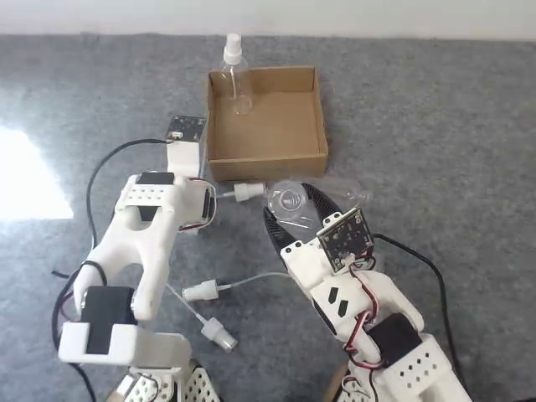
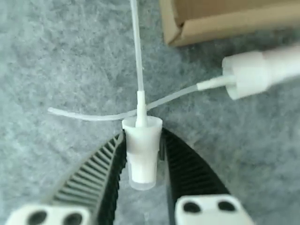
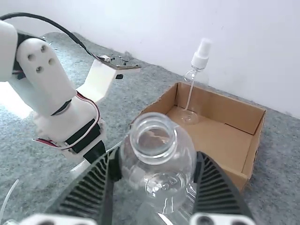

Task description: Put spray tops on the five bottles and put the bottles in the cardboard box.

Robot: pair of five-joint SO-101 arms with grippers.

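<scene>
My right gripper (image 3: 157, 161) is shut on a clear open-necked bottle (image 3: 157, 152), upright in front of the cardboard box (image 3: 220, 126). From above, that bottle (image 1: 291, 201) sits between the black fingers (image 1: 272, 228) just short of the box (image 1: 266, 159). My left gripper (image 2: 143, 154) is shut on a white spray top (image 2: 140, 150), whose thin tube points toward the box's front-left corner (image 2: 178, 28). A second spray top (image 2: 248, 75) lies beside it, its tube crossing under the held one. One capped bottle (image 1: 233, 71) stands in the box's far-left corner.
Two loose spray tops (image 1: 201, 291) (image 1: 219, 333) with long tubes lie on the grey carpet between the arms. The spray top (image 1: 247, 193) beside the held one lies just in front of the box. Another clear bottle (image 1: 345, 193) lies right of the held bottle. Black cables trail beside both arms.
</scene>
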